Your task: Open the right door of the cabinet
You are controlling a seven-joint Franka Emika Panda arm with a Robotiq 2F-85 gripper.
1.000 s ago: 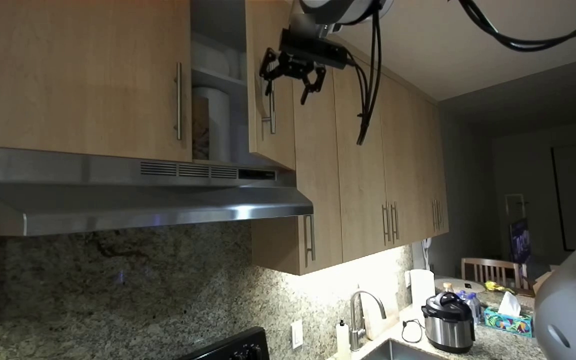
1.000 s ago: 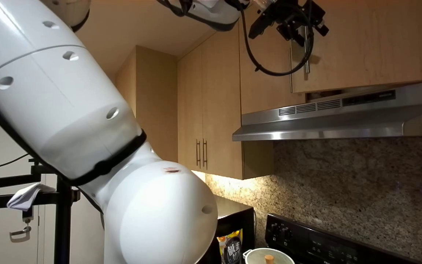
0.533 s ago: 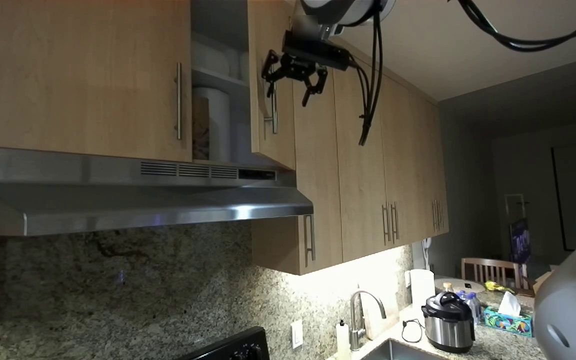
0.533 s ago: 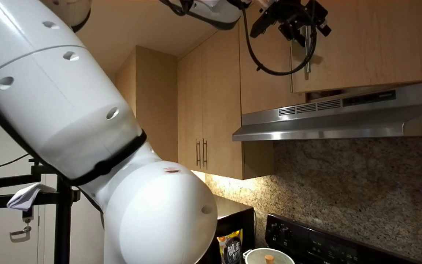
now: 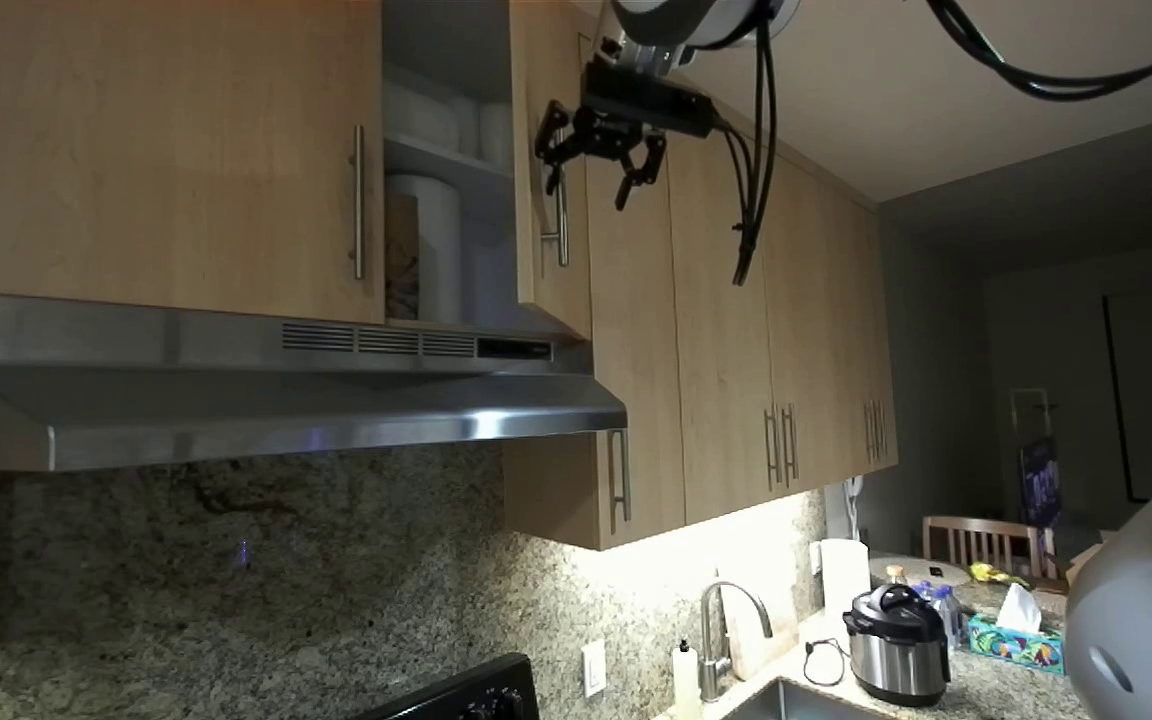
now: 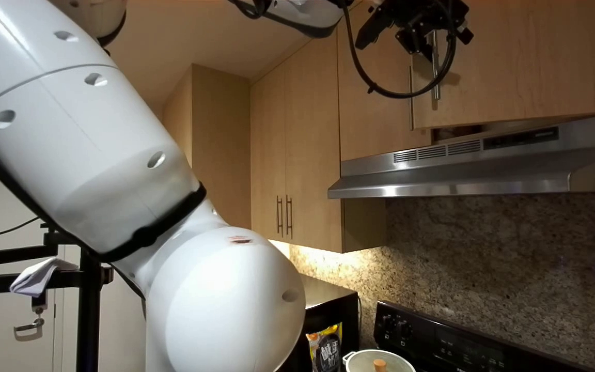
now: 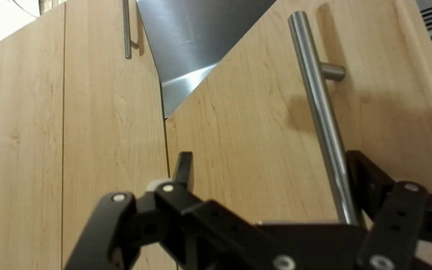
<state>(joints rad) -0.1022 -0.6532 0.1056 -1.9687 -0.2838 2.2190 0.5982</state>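
Above the hood (image 5: 316, 395), the right door (image 7: 261, 127) is swung slightly wider than a moment ago, its handle (image 7: 321, 108) apparently hooked by one finger (image 7: 368, 174) (the gripper (image 5: 586, 194) is spread); the task is judged advanced but unfinished.

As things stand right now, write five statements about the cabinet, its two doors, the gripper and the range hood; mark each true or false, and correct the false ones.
1. The right door stands open. True.
2. Its twin door is open too. False: the twin door is closed.
3. A white cylinder stands inside the cabinet. True.
4. The gripper is clamped on the right door's handle. False: in the wrist view, the handle shows between the jaws of the open gripper.
5. The range hood is below the cabinet. True.
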